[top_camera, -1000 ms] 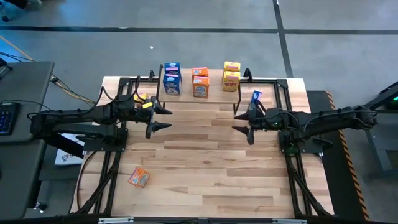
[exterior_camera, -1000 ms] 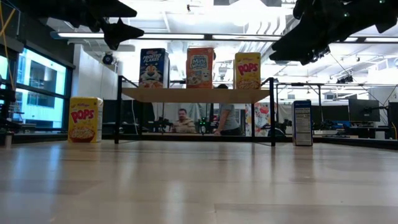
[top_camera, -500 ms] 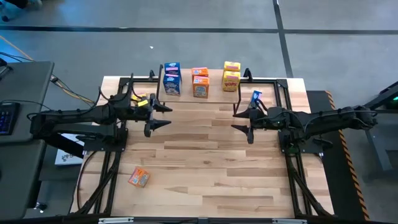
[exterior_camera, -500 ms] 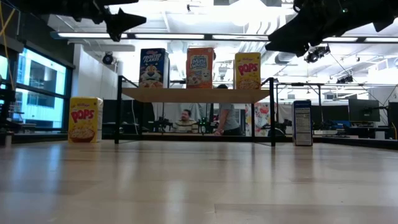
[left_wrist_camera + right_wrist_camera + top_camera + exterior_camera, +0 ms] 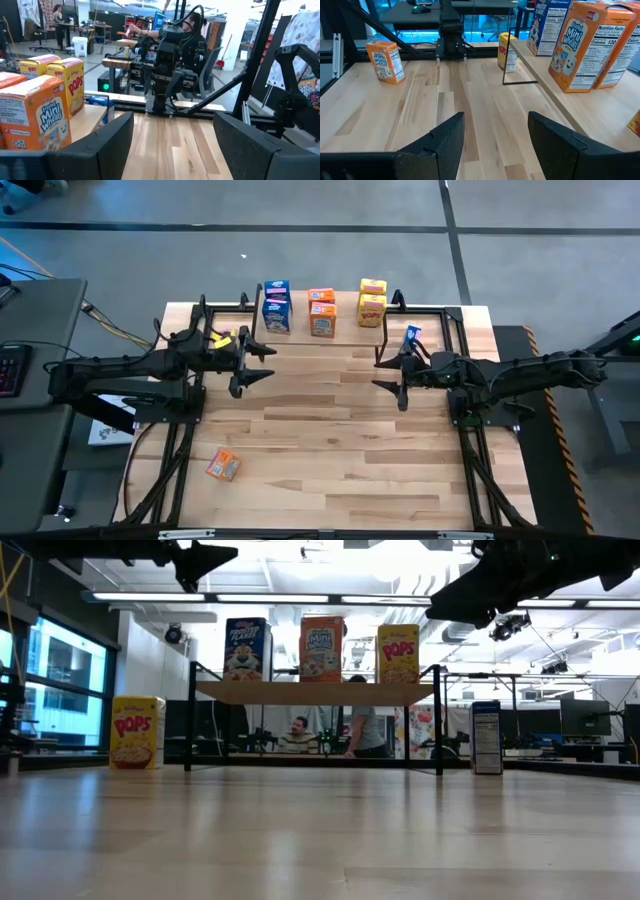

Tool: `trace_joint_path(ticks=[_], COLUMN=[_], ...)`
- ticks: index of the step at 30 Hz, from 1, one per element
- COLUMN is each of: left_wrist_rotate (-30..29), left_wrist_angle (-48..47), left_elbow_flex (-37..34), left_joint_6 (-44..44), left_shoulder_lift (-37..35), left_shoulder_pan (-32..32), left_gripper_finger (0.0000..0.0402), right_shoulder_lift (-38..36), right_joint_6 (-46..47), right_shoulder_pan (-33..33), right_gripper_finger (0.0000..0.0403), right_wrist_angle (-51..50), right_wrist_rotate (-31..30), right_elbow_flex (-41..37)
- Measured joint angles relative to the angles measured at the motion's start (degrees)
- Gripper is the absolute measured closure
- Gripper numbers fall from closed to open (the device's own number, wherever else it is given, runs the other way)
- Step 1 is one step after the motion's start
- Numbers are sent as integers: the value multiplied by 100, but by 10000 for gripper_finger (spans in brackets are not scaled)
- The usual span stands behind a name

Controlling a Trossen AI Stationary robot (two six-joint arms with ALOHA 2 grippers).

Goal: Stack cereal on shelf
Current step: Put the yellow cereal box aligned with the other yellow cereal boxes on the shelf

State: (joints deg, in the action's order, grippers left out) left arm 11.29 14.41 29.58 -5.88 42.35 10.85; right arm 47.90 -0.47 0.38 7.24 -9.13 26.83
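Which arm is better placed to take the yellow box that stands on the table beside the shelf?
Probably the left arm: its open tool hovers just beside the yellow box at the shelf's left end. The right tool, also open, hovers near the opposite end.

Shelf (image 5: 345, 320) – six cereal boxes (image 5: 322, 312) upright on top, three loose on the table

Landmark: shelf (image 5: 322, 332) at the table's far edge. On it six cereal boxes (image 5: 322, 313) in three pairs. Left of it one box (image 5: 228, 340) on the table (image 5: 330, 440); right of it another (image 5: 411, 337); well before it, near-left, one standing upright (image 5: 223, 465).
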Motion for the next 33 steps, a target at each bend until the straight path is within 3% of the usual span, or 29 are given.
trace_joint_path(ticks=[12, 21, 28, 33], left_wrist_rotate=[13, -4, -37, -401], left_wrist_angle=[34, 88, -298, -783], left_elbow_flex=[0, 0, 0, 0], left_joint_6=[18, 539, 231, 324], left_shoulder_lift=[0, 0, -123, -388], left_shoulder_pan=[293, 458, 461, 461], left_gripper_finger=[128, 116, 116, 116], right_shoulder_lift=[0, 0, 0, 0], right_joint_6=[49, 2, -105, -92], right_shoulder_pan=[0, 0, 0, 0], right_gripper_finger=[192, 192, 192, 192], right_wrist_angle=[31, 144, 143, 117], right_wrist_rotate=[76, -45, -240, -233], right_elbow_flex=[9, 9, 9, 9])
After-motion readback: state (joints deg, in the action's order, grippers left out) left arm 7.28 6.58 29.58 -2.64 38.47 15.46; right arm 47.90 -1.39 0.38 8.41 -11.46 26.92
